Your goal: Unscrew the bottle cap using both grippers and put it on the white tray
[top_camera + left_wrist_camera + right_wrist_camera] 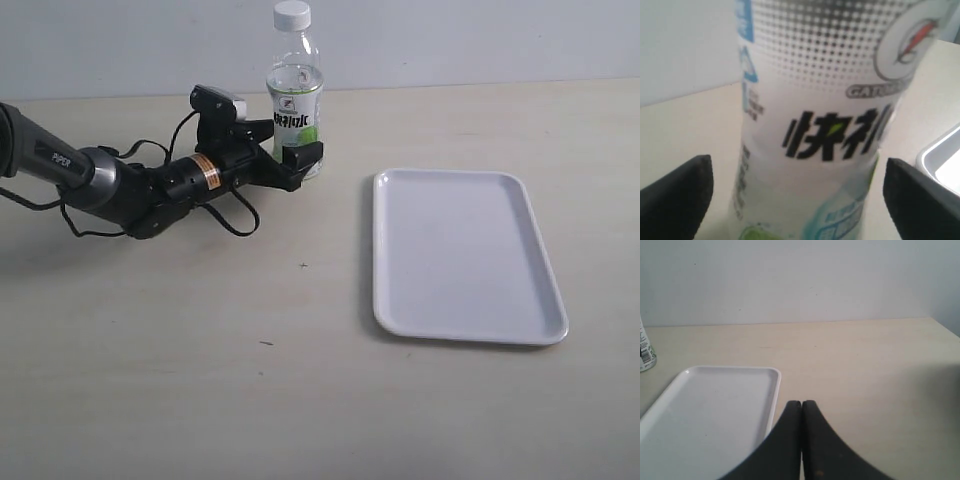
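Exterior: arm (60,170) cut by left edge; bottle (297,100) base hidden behind left gripper (285,147); label (296,115) print too small to read.
Left wrist: bottle blurred, top and base out of frame; only corner of tray (936,152) shows.
Right wrist: bottle a sliver at edge; tray near end cut off, part behind right gripper (801,406).

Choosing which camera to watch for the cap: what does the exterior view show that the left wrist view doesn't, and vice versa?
Exterior only: the bottle cap on the bottle, and the whole white tray. Left wrist only: the label characters close up, and gaps between both fingers and the bottle. Both: the left gripper straddling the bottle, plus a tray corner.
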`<state>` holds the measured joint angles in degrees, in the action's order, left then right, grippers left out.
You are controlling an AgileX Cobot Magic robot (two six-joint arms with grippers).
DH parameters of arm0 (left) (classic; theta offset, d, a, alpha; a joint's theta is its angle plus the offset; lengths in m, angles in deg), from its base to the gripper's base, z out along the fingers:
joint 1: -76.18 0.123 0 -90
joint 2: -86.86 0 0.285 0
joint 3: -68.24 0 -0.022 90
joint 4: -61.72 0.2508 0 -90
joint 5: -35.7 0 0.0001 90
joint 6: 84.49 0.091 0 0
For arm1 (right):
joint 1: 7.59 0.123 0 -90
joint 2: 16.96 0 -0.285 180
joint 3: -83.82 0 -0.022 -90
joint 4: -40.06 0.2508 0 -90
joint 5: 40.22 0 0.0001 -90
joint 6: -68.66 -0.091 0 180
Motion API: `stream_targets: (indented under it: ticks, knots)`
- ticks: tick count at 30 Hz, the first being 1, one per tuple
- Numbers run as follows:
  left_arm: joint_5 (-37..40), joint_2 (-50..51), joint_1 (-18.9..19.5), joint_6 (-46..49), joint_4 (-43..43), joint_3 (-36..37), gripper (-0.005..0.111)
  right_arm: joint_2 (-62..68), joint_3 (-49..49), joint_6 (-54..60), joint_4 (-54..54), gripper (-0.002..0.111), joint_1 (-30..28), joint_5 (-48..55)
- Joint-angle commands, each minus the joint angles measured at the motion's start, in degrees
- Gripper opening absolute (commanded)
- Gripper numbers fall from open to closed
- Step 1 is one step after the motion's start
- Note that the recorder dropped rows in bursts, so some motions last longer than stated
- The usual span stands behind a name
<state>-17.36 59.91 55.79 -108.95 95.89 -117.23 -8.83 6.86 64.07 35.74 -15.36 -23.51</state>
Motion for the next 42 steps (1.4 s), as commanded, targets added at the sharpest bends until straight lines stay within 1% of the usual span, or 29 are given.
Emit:
stream_targets:
  ticks: [1, 2, 8, 9, 11, 14, 17, 19, 20, 26, 29, 35, 39, 42]
  knots:
    - [3.8, 0.3, -1.5, 0.2, -0.4, -2.1, 0.087, -0.3, -0.3, 0.0, -0.1, 0.0, -0.2, -0.5]
    - [5.3, 0.3, -1.7, 0.2, -0.5, -2.8, 0.087, -0.3, -0.3, 0.0, -0.1, 0.0, -0.2, -0.5]
    - [5.4, 0.8, -1.8, 0.1, -0.8, -4.1, 0.087, -0.3, -0.3, 0.0, -0.1, 0.0, -0.2, -0.5]
    - [5.5, 0.8, -1.8, 0.1, -0.9, -4.1, 0.086, -0.3, -0.3, 0.0, -0.1, 0.0, -0.2, -0.5]
    - [5.5, 1.1, -1.8, 0.1, -0.9, -4.1, 0.08, -0.3, -0.3, 0.0, -0.1, 0.0, -0.2, -0.5]
    - [5.5, 1.3, -1.8, 0.1, -0.9, -4.1, 0.059, -0.3, -0.3, 0.0, -0.1, 0.0, -0.2, -0.5]
    - [4.6, 1.3, -1.8, 0.1, -0.9, -4.1, 0.029, -0.3, -0.3, 0.0, -0.1, 0.0, -0.2, -0.5]
    - [4.6, 1.1, -1.8, 0.0, 0.0, -4.1, 0.007, -0.3, -0.3, 0.0, -0.1, 0.0, -0.2, -0.5]
    - [4.6, 0.9, -1.8, 0.0, 0.9, -4.1, 0.0, -0.3, -0.3, 0.0, -0.1, 0.0, -0.2, -0.5]
    - [5.0, -0.2, -1.8, -1.4, 6.0, -4.1, 0.0, -0.3, -0.3, 0.0, -0.1, 0.0, -0.2, -0.5]
    - [5.0, -0.4, -1.8, -1.5, 6.5, -3.7, 0.0, -0.3, -0.3, 0.0, -0.1, 0.0, -0.2, -0.5]
    - [4.6, -3.3, -1.3, -0.9, 5.8, -0.1, 0.0, -0.3, -0.3, 0.0, -0.1, 0.0, -0.2, -0.5]
    - [4.5, -5.2, -1.2, 3.5, 7.2, 2.7, 0.0, -0.3, -0.3, 0.0, -0.1, 0.0, -0.2, -0.5]
    - [4.5, -5.7, -1.4, 3.5, 8.3, 4.6, 0.0, -0.3, -0.3, 0.0, -0.1, 0.0, -0.2, -0.5]
